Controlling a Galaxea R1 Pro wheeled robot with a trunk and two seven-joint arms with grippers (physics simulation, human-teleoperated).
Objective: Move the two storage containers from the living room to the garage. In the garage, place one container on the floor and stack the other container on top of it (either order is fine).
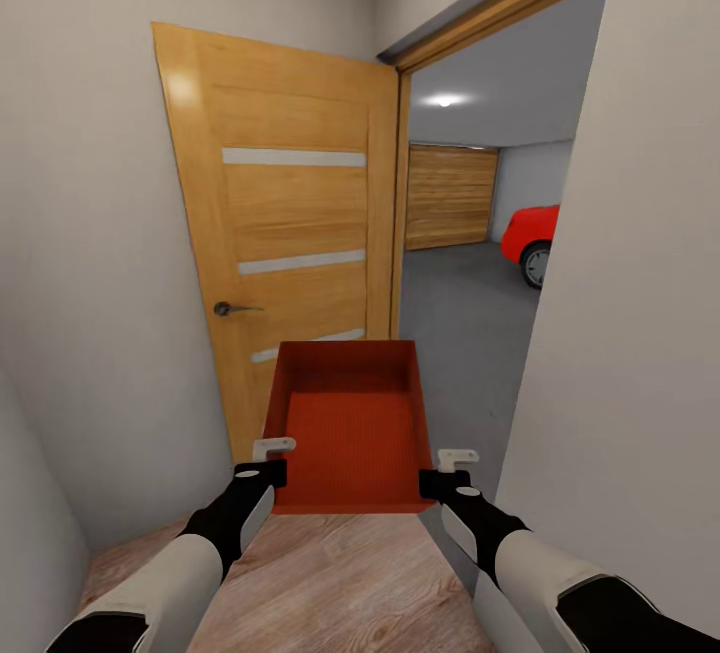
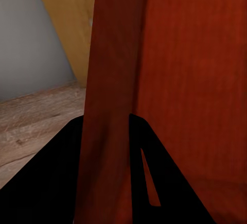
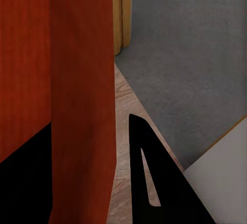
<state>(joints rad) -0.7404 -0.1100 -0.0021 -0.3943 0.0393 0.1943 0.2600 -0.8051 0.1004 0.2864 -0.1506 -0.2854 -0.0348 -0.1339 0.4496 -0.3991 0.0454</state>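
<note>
Standing at the threshold, the robot faced the garage [image 1: 470, 303] through an open doorway, with the wooden door [image 1: 290, 233] swung back against the wall beside that doorway and a red car [image 1: 532, 233] parked well beyond it, near the slatted garage door [image 1: 450, 195]. One storage container [image 1: 350, 423] hung in the air just short of the doorway, above the wood-plank flooring [image 1: 330, 583], carried between both arms. The left claw [image 1: 268, 461] pinched the container's left wall, and the right claw [image 1: 452, 470] pinched its right wall, each closed on the thin side. Judging from this, the likeliest trouble was the bin's right corner or the right arm clipping the white wall at the doorway's right edge, since the opening looked narrow for the spread arms; a knock there could twist the wall out of one grip and drop the bin. The head view alone showed the doorway and car, while the right wrist view showed the grey concrete floor [image 3: 185, 54] meeting the planks just beside the container, and the left wrist view showed a finger on either face of the wall.
</note>
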